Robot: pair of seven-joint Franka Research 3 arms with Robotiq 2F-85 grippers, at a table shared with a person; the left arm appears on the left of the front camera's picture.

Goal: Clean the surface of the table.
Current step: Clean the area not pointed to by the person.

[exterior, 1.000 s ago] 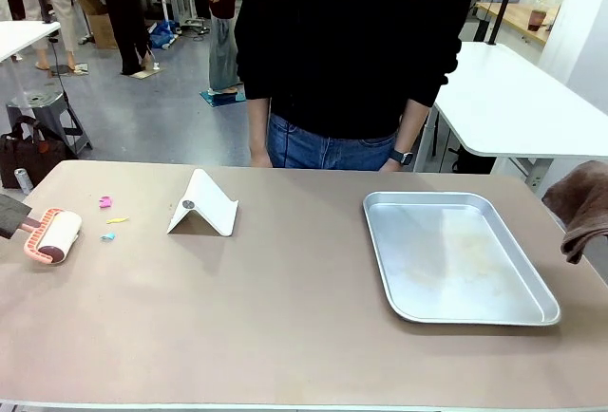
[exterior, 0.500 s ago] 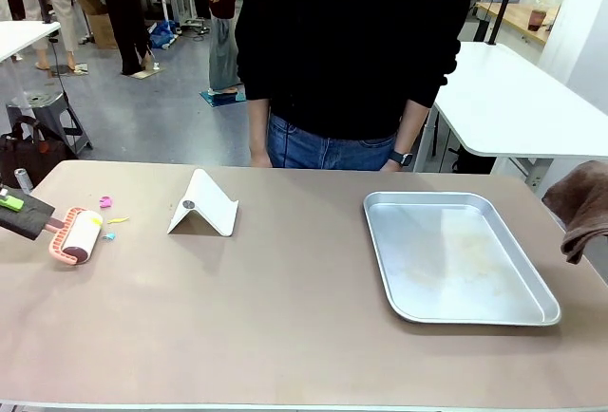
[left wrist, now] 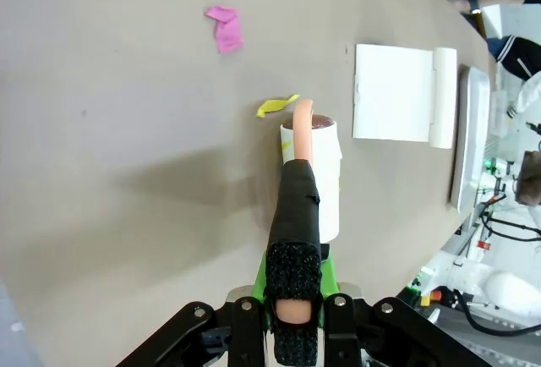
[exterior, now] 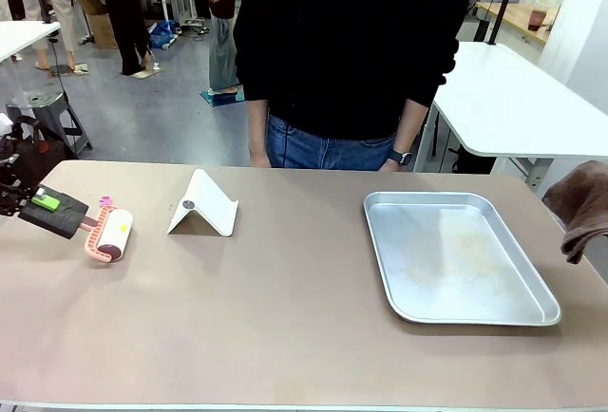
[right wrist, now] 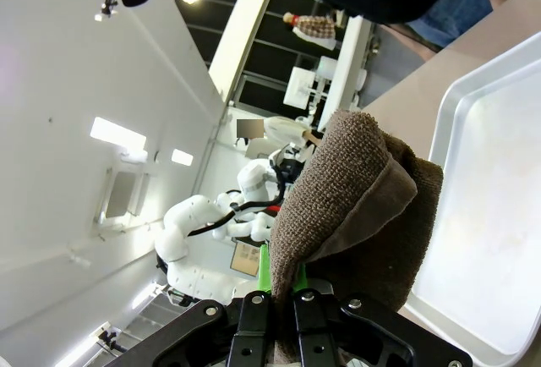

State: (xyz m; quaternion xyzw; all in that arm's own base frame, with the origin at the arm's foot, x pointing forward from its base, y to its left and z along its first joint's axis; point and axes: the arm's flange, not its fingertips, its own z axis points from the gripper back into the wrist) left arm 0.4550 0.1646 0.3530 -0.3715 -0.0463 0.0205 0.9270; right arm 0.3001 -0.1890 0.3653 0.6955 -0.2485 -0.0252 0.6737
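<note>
The brownish table (exterior: 285, 327) carries a pink paper scrap (exterior: 104, 201) near its left end. My left gripper (exterior: 52, 211) is shut on the black-wrapped handle of a lint roller (exterior: 112, 233) whose white drum rests on the table. In the left wrist view the gripper (left wrist: 294, 299) holds the roller (left wrist: 314, 183) flat on the table (left wrist: 127, 172), with a yellow scrap (left wrist: 277, 106) touching the drum's far end and the pink scrap (left wrist: 224, 30) beyond it. My right gripper (right wrist: 283, 299) is shut on a brown towel (right wrist: 347, 206), which hangs at the right edge (exterior: 584, 205).
A white folded stand (exterior: 202, 205) sits right of the roller. A silver metal tray (exterior: 385, 270) lies on the right half, left of the towel (right wrist: 448, 130). A person (exterior: 351, 51) in black stands at the far edge, hands down.
My left gripper has pushed the lint roller to the right across the spot where the yellow and blue scraps lay; the blue one no longer shows. The right arm has stayed still.
</note>
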